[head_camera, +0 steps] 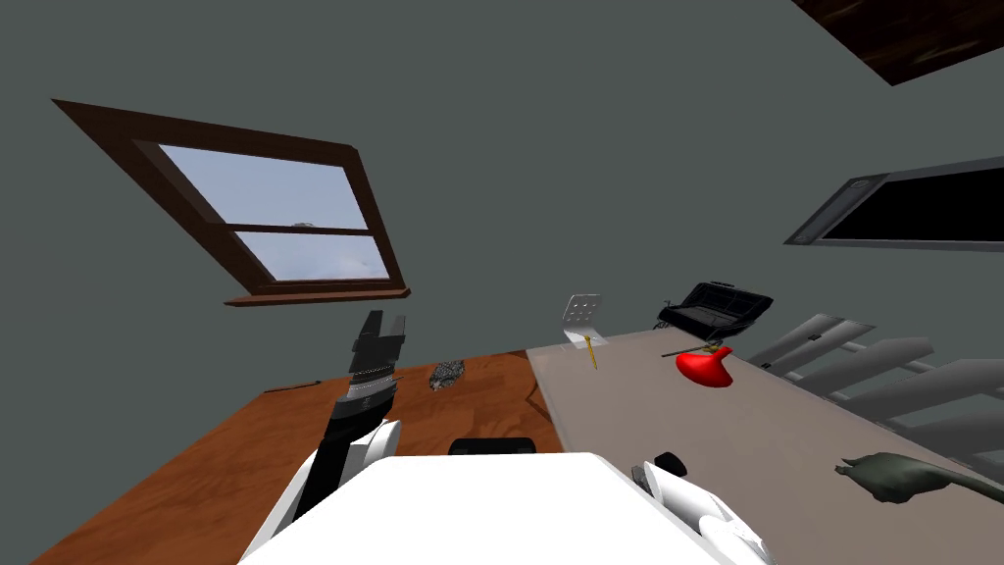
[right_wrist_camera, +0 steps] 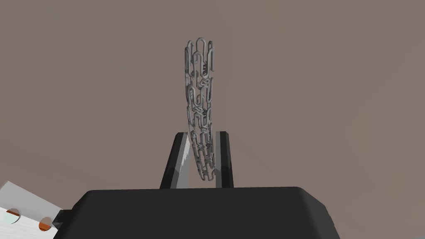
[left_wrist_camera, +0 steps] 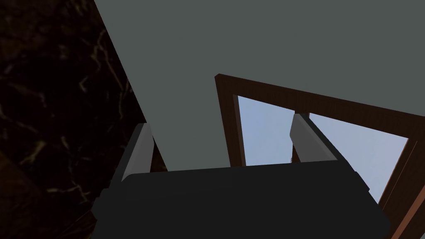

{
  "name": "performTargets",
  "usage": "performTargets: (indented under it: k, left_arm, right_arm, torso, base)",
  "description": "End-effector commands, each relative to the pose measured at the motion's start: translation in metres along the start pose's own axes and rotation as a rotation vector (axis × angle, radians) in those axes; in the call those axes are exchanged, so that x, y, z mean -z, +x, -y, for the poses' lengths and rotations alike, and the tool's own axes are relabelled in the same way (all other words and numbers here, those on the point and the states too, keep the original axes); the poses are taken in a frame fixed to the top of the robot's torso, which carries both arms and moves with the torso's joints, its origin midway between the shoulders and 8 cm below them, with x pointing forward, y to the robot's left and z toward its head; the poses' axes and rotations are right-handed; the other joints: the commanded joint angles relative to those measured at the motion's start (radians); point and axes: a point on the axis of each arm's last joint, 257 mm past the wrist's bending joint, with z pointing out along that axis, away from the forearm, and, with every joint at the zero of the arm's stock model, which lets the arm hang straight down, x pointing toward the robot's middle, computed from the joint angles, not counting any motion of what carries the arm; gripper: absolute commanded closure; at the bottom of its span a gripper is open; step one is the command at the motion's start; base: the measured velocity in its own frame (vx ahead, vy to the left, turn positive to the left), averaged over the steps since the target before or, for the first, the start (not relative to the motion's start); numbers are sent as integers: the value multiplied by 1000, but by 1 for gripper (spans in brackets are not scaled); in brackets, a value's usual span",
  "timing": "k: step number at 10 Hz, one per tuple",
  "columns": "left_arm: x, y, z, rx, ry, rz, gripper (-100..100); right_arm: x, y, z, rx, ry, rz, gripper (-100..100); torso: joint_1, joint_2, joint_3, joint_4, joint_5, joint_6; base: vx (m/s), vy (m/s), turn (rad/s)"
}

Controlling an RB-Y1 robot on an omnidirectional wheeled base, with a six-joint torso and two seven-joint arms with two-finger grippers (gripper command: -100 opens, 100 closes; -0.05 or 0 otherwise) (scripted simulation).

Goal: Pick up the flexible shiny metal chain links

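- Right gripper, frame centre: fingers pinch the chain links near one end; the remainder projects toward upper centre.
- Left gripper: fingers spread, empty.
- Risk: end-only grip; swinging links may slip out.

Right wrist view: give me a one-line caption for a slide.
Right gripper shut on a silvery chain of metal links, which juts out beyond it against a flat grey-brown surface.

Silvery chain links, clamped in right tool
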Motion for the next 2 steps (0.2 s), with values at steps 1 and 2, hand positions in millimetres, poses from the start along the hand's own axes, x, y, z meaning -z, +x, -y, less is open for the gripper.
performTargets:
  k: [1,2]
  left_arm:
    - [0,0,0,0,0,0,0]
    - [0,0,0,0,0,0,0]
  right_arm:
    - [0,0,0,0,0,0,100]
    - [0,-1,0,2,1,-1,0]
  torso:
    - [0,0,0,0,0,0]
    - [-3,0,0,0,-1,0]
  base:
    - [-2,50,-13]
    - [-1,10,0]
